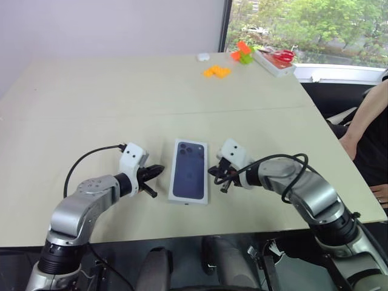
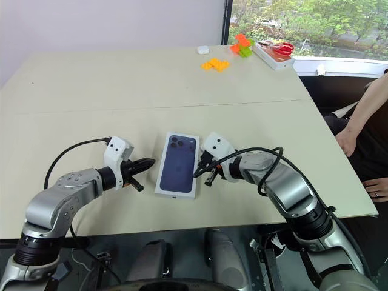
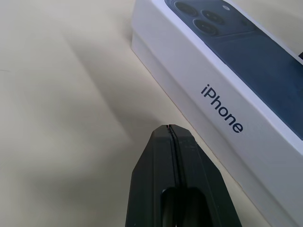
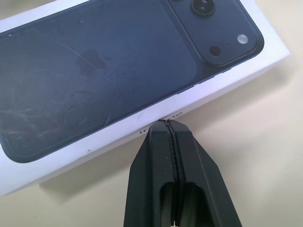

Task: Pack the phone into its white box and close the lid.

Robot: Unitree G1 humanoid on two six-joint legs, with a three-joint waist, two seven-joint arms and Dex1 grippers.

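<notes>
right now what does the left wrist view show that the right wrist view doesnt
Left wrist view alone: the lid's side wall with the word iPhone, seen past the shut left hand. Right wrist view alone: the printed apple logo on the lid's top face, and the shut right hand close against the lid's edge. Both: the closed lid with its printed camera lenses, lying on the table.

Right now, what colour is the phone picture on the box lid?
Dark navy blue on the white lid, clearest in the right wrist view.
</notes>
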